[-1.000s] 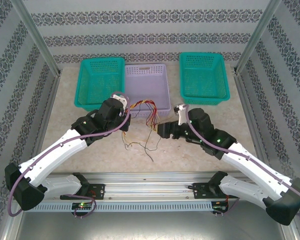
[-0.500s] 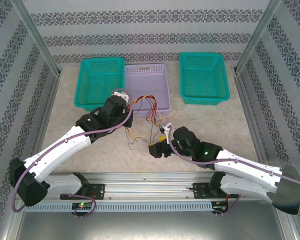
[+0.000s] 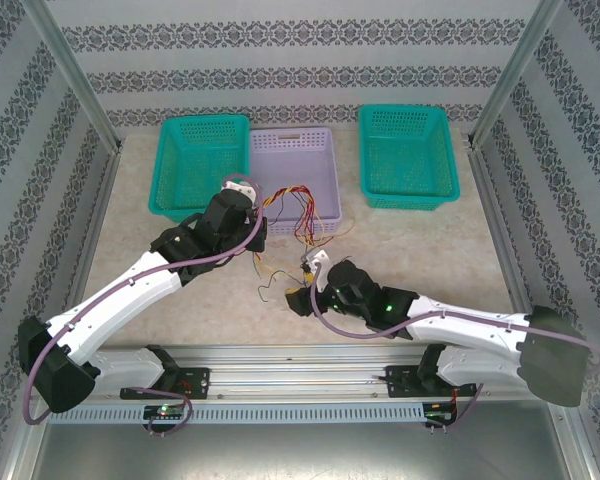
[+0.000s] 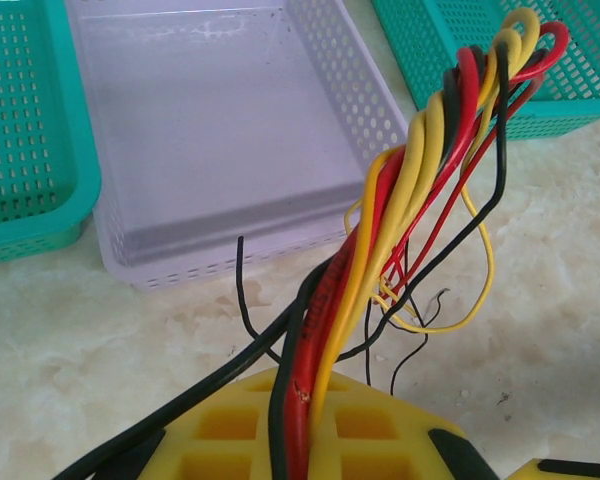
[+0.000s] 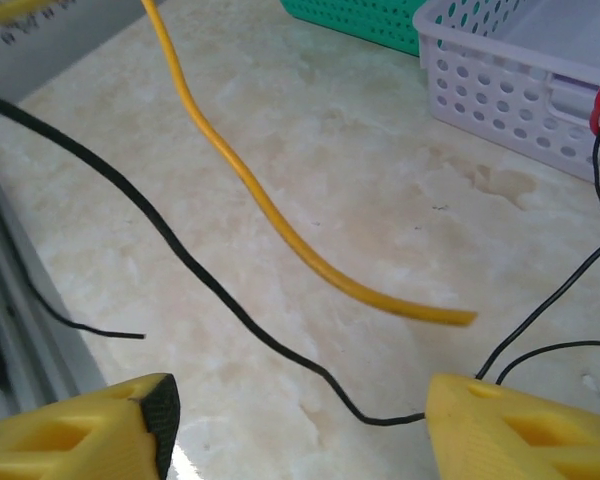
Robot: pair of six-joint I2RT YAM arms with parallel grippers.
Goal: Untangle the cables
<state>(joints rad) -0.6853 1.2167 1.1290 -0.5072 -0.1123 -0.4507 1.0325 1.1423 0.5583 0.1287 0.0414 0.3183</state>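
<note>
Because the right pincer [image 5: 300, 432] lies nearest the arm bases, we begin there. Its yellow fingertips [image 5: 70, 440] stand apart, released, low over the pale marbled surface [image 5: 310, 170]. One loose black strand [image 5: 230, 298] crosses the gap and meets the edge of the tip at 3 o'clock, not yet nipped. Just beyond, at 12 o'clock from the gap, a loose yellow strand [image 5: 320, 262] curves down to a free cut end.

Further out, at 10 o'clock from that pincer in the overhead view, the left pincer [image 4: 300, 440] is clenched on the thin, curly red, black, yellow and orange cables [image 4: 420, 170]. They rise from its pads as a twisted rope, then fan into loose tails over the surface in front of the lilac perforated plastic tray [image 4: 210, 250].

We judge these wires to be very light, springy and slick-skinned. They would likely slide through a slack grip, and a hard tug would drag the whole bunch. The best hold looks to be a single free tail near its end, well clear of the twist, drawn along its own length away from the clenched pincer.

Farthest off, flanking the tray, one teal plastic mesh basket [image 3: 205, 119] sits at 11 o'clock and a second teal basket [image 3: 404, 109] at 1 o'clock.
</note>
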